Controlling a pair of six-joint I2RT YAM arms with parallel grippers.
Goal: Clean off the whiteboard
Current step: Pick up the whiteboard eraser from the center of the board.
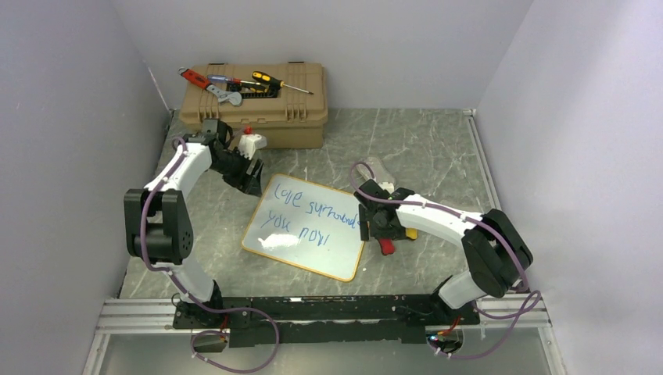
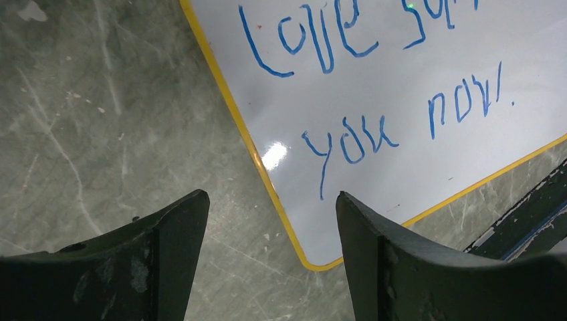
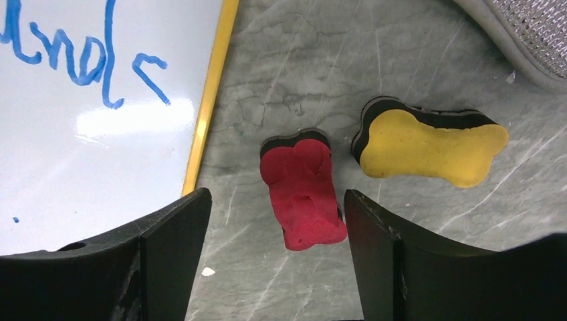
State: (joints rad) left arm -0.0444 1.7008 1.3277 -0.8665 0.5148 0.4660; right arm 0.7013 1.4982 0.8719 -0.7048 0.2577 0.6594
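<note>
The whiteboard (image 1: 305, 226) lies flat on the table, yellow-framed, with blue handwriting across it. Its left edge shows in the left wrist view as whiteboard (image 2: 401, 80), its right edge in the right wrist view as whiteboard (image 3: 100, 114). My left gripper (image 1: 252, 176) hangs open over the board's upper-left corner, left gripper (image 2: 271, 197) holding nothing. My right gripper (image 1: 375, 226) is open just right of the board. A red bone-shaped eraser (image 3: 304, 188) lies between the tips of the right gripper (image 3: 274, 194), nearer the right finger, the left one apart from it. A yellow eraser (image 3: 431, 147) lies beside it.
A tan toolbox (image 1: 254, 105) stands at the back with screwdrivers and a wrench on its lid. The small white-and-red thing in front of it is part of my left arm. A grey mesh-covered object (image 3: 521, 33) lies beyond the erasers. Walls close in on both sides.
</note>
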